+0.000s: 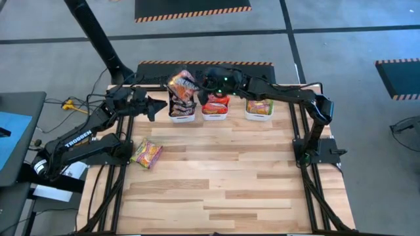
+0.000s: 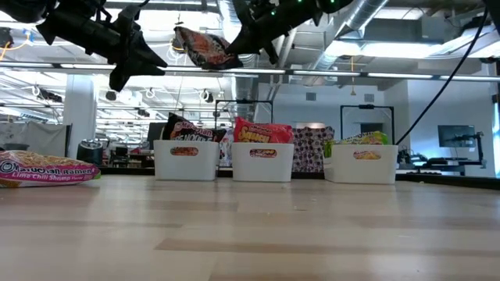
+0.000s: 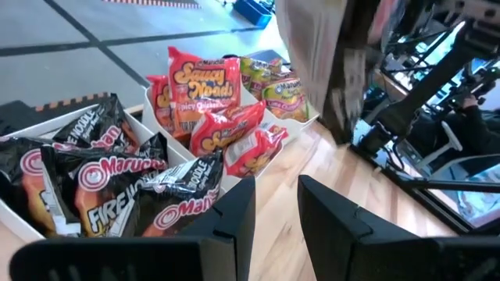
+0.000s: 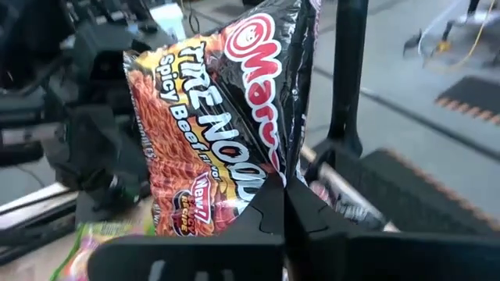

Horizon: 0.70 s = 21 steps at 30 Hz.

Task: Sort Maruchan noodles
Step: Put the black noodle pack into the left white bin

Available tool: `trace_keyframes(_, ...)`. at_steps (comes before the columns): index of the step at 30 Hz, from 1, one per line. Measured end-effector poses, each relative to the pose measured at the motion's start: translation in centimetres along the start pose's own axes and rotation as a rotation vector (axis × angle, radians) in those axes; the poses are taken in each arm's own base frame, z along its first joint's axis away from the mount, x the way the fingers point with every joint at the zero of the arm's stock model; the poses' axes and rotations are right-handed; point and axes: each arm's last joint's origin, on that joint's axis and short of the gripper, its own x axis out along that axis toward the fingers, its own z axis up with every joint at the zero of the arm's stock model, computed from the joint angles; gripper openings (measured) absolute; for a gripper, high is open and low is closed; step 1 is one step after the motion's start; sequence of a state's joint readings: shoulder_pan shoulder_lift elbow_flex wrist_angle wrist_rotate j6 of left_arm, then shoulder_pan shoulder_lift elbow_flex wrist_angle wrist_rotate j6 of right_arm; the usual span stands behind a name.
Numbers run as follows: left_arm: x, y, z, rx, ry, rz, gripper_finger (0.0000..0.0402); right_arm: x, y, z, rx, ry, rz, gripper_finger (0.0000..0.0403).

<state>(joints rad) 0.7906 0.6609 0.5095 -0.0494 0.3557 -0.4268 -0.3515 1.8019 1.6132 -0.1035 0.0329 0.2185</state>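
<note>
From the high view we see three white bins in a row at the table's far edge, with the right gripper reaching over the left bin and the left gripper just beside that bin, on its left. Only the low view shows height: the black Fire Noodle packet hangs well above the bins, pinched at its edge by the right gripper, and the left gripper hovers at about the same level, apart from the packet.

The right wrist view alone shows the grip closely: the right gripper's fingers are closed tight on the packet's lower edge. There we read "Maru", "Fire Nood", "Spicy Beef" and "New!"; the rest is cut off by folds.

The left wrist view shows the left gripper with its fingers parted a little and nothing between them. Beyond them lie black "Maruchan Fire" packets in the nearest bin, red "Saucy Noods Spicy Chicken" packets in the middle bin, and green packets in the farthest one; the held packet appears there only as a blur.

One pink and green packet lies loose on the table, below and left of the left gripper, reading "Lime Chili Shrimp". The far bin's green labels we can read only in part.
</note>
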Motion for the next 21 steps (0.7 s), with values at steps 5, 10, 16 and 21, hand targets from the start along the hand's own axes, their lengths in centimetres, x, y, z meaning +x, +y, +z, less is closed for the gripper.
trace_keyframes(5, 0.0, 0.0, 0.0, 0.052, -0.003, 0.000, 0.0096, 0.0, -1.1, 1.1, -0.034, -0.075, -0.015, 0.0007)
trace_keyframes(10, 0.0, -0.1, 0.4, 0.081, -0.046, 0.010, 0.0123, -0.1, -2.7, 1.5, -0.025, -0.092, -0.050, 0.0006)
trace_keyframes(16, -0.1, -0.2, 1.0, 0.095, -0.114, 0.025, 0.0143, 0.5, -3.4, 1.5, -0.091, -0.118, -0.062, 0.0006)
trace_keyframes(21, -0.1, -0.4, 1.0, 0.122, -0.107, -0.017, 0.0144, 0.6, -2.2, 1.1, -0.198, -0.105, -0.044, 0.0006)
